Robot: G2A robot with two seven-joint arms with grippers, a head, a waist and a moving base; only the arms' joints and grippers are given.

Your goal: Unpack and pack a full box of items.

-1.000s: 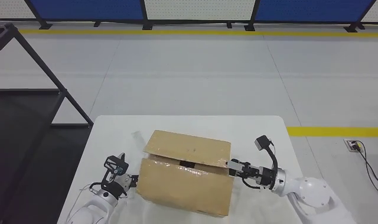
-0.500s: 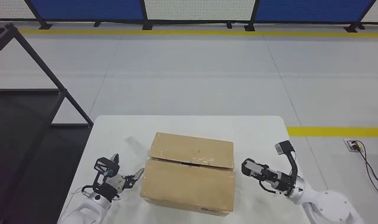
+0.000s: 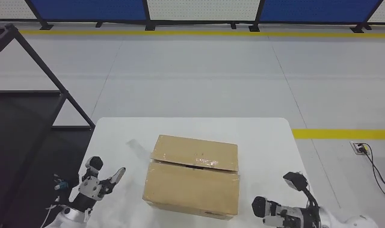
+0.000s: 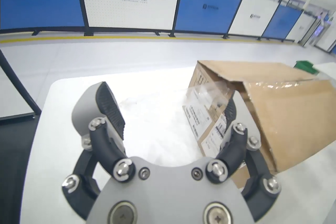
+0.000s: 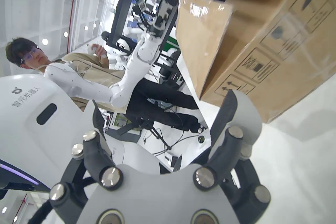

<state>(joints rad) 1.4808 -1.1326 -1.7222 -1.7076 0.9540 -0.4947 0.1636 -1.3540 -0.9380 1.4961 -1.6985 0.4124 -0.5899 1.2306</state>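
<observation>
White table (image 3: 264,138), cardboard box (image 3: 192,177), blue partition panels (image 3: 84,2)

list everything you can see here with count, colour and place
table: 1, white, in front of robot
cardboard box: 1, brown, middle of table, flaps nearly shut
labels: several, white, on one box end
green thing: 1, green, beyond the box, unidentifiable
rack: 1, black, on floor beside table
partition panels: several, blue and white, far across floor
left gripper: 1, grey and black, open, beside box, not touching
right gripper: 1, grey and black, open, beside box's other end
</observation>
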